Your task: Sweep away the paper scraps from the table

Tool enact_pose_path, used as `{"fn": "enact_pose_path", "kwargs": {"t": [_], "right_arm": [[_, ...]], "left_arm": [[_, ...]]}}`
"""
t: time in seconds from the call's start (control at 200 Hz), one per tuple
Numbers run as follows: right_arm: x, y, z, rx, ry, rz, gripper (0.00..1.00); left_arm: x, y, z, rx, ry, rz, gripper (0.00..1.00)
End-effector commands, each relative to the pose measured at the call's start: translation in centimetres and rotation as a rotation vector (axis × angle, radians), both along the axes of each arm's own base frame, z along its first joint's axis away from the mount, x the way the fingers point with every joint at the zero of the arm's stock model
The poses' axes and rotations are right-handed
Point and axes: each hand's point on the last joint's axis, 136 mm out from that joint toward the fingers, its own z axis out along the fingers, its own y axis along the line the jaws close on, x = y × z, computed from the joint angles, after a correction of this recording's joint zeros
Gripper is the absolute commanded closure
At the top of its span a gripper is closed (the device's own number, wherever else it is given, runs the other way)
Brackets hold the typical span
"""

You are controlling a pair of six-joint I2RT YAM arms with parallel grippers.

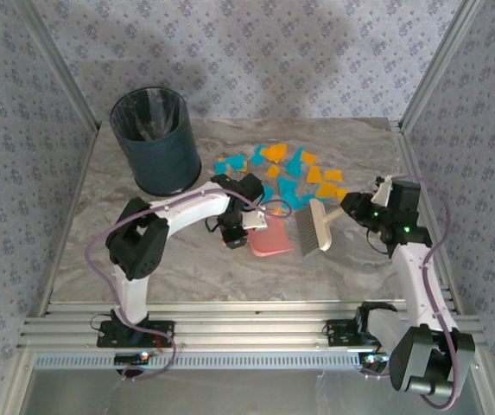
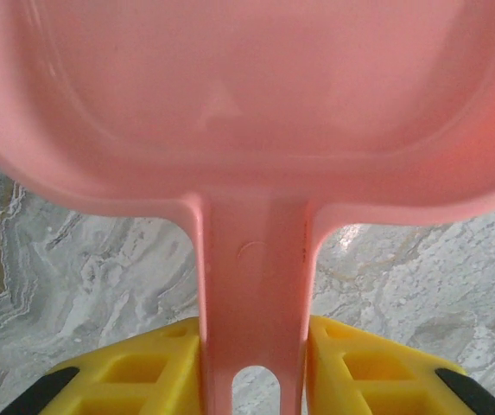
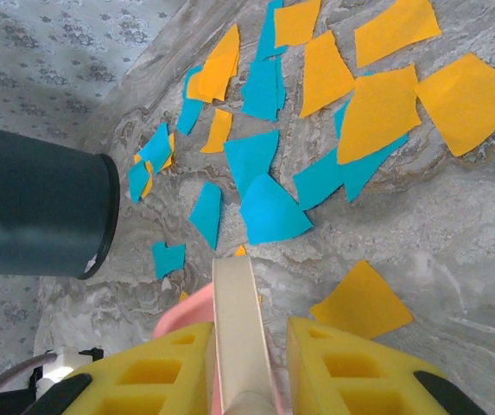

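Left end effector (image 2: pixel 253 350) part open around pink dustpan's handle, right end effector (image 3: pixel 249 346) grips the brush (image 1: pixel 314 226) (sweep pending). Next, likely: drag paper scraps (image 1: pixel 292 177) panward

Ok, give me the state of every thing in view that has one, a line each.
paper scraps: loose, scattered on the table.
pink dustpan: on the table, no scraps seen in it.
brush: held by its handle, head beside the pink dustpan.
bin: upright, open, lined with a bag.
left gripper: part open around the pink dustpan's handle.
right gripper: shut on the brush's handle.
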Motion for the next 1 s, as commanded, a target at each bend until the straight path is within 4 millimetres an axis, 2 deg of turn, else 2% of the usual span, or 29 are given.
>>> {"fn": "enact_pose_path", "kwargs": {"t": [0.0,0.125,0.345,0.505,0.645,0.725,0.999], "right_arm": [[-0.7,0.0,0.1,0.002,0.0,0.013,1.0],[-0.8,-0.1,0.1,0.006,-0.001,0.012,1.0],[-0.7,-0.2,0.3,0.005,-0.006,0.008,1.0],[-0.6,-0.3,0.4,0.003,-0.008,0.006,1.0],[-0.4,-0.4,0.6,0.001,-0.013,0.002,1.0],[-0.4,-0.5,0.6,-0.001,-0.015,0.0,1.0],[-0.4,-0.4,0.7,0.003,-0.016,-0.001,1.0]], "left_arm": [[-0.2,-0.8,-0.5,-0.018,0.013,-0.013,0.67],[-0.2,-0.9,-1.1,-0.028,0.013,-0.006,0.67],[-0.6,-1.3,-1.0,-0.093,0.013,0.002,0.54],[-0.3,-1.6,-0.4,-0.205,0.006,0.072,0.47],[-0.6,-1.3,-0.3,-0.277,0.011,0.107,0.46],[-0.2,-1.8,-0.2,-0.32,-0.012,0.1,0.46],[0.2,-1.8,-1.2,-0.34,-0.02,0.093,0.49]]}}
